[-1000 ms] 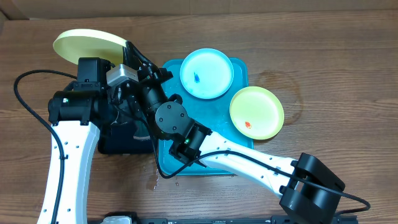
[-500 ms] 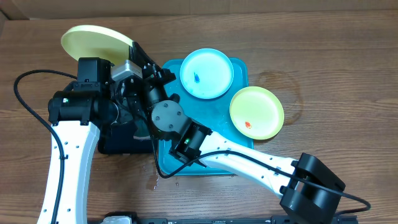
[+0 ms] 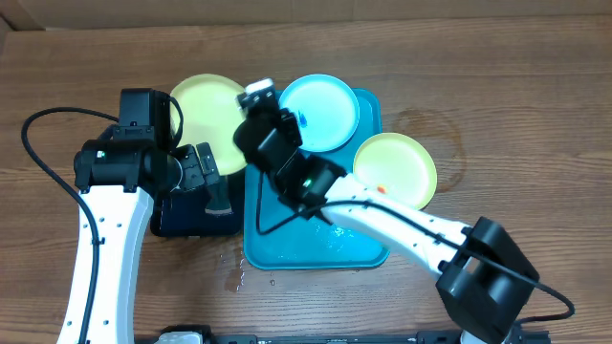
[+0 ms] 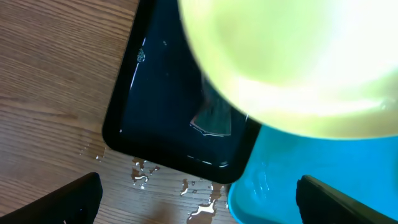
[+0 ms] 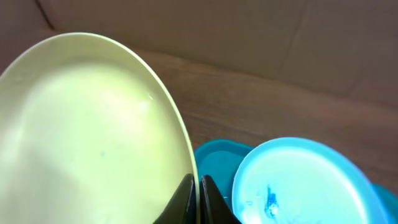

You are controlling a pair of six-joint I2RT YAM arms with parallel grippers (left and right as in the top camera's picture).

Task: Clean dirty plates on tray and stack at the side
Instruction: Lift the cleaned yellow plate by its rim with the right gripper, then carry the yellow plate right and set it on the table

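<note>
Nearest, water drops [image 3: 234, 277] lay on the bench [image 3: 497, 76] by the near left corner of the turquoise tray [image 3: 287, 248], and the left gripper [image 3: 212, 182] hung over the black tray [image 3: 186, 218], its jaws wide apart and empty. Further, the right gripper [image 5: 196, 198] had its jaws closed on the rim of one lime-green plate [image 3: 206, 113], held in the air left of the tray's far end. The light-blue plate [image 3: 325, 110] lay on the tray's far end, and the second lime-green plate [image 3: 397, 172] sat across its right rim.
</note>
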